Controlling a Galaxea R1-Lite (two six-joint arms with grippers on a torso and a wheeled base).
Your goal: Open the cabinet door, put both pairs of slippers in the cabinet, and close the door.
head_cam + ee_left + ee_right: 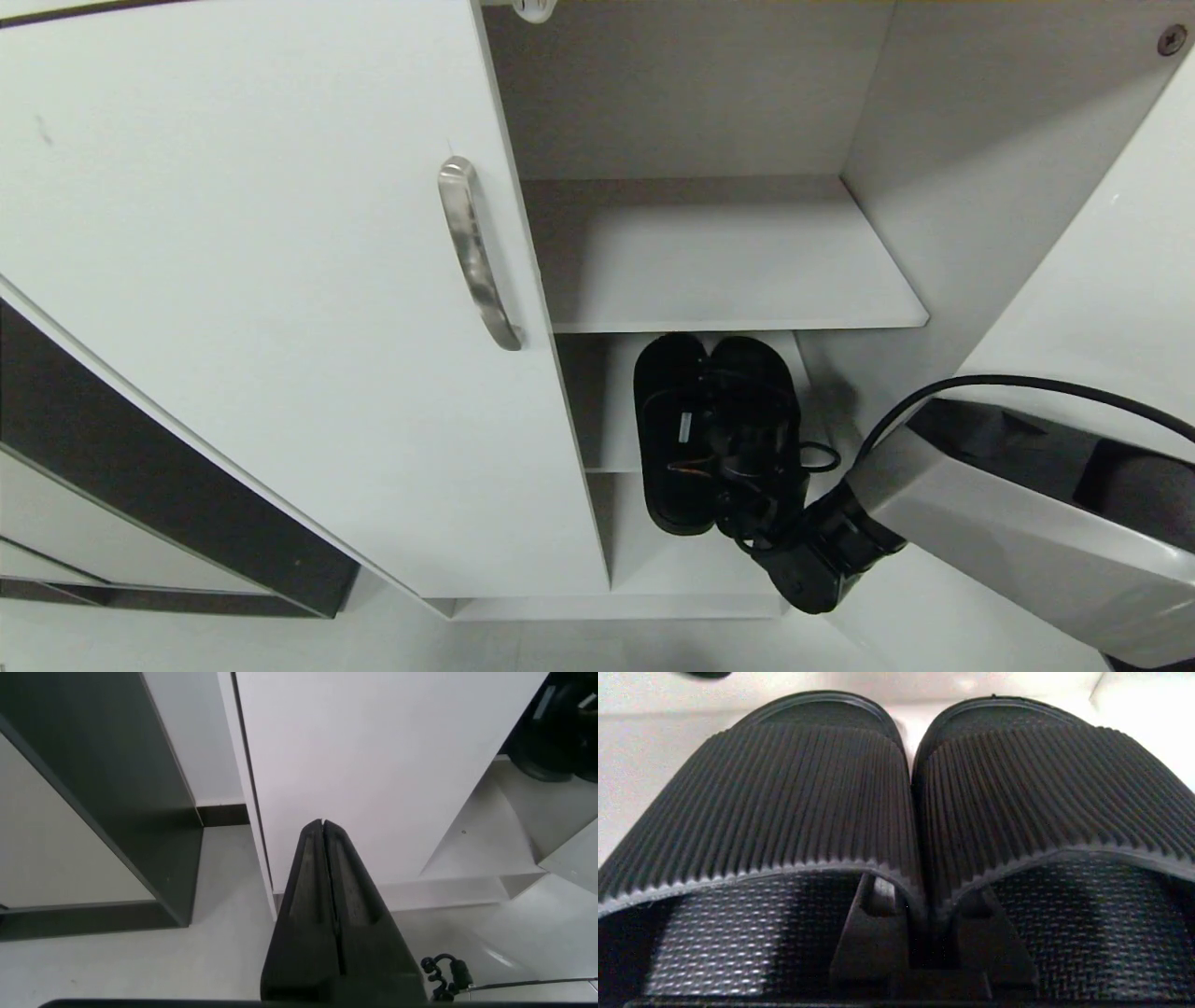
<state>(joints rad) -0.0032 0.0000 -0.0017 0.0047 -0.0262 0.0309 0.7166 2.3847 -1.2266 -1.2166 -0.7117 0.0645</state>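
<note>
Right tool (752,490) gripping two black slippers (672,411), seemingly inside one open cabinet (728,261); left tool (324,887) closed.

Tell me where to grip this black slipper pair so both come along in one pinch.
Pinch the two touching inner sidewalls of the slippers, one finger in each foot opening under the ribbed straps. Come from the heel end, where those openings face. The right gripper is shut on them just so.
</note>
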